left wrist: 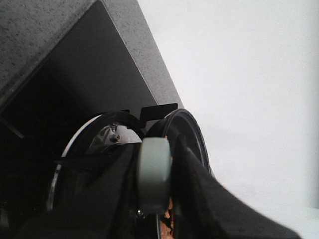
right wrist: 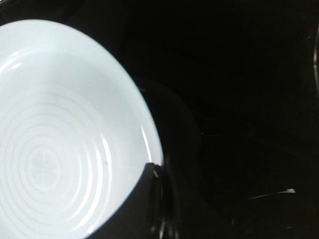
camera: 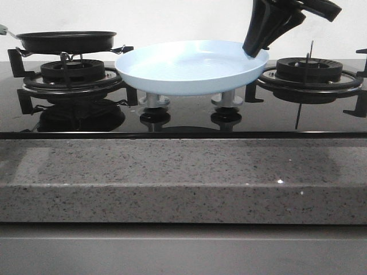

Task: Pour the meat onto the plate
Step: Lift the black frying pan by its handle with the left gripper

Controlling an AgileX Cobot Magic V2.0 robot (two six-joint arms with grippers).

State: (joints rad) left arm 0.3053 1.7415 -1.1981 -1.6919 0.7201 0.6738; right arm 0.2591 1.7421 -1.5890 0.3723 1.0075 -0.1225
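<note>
Pan gripped, plate held ready, meat not yet poured.

The right gripper [camera: 256,52] was clamped on the rim of the plate [camera: 189,77], holding it clear of the hob [camera: 183,114]; the left gripper [left wrist: 155,199] was closed on the handle [left wrist: 153,174] of the pan [camera: 67,40] on the left burner. A little meat [left wrist: 168,219] showed by the handle. Best to bring the pan over the plate's centre, then tip slowly.

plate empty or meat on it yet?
Empty. The plate shows only bare pale blue rings in the right wrist view; no meat on it. The right gripper grips its rim.
</note>
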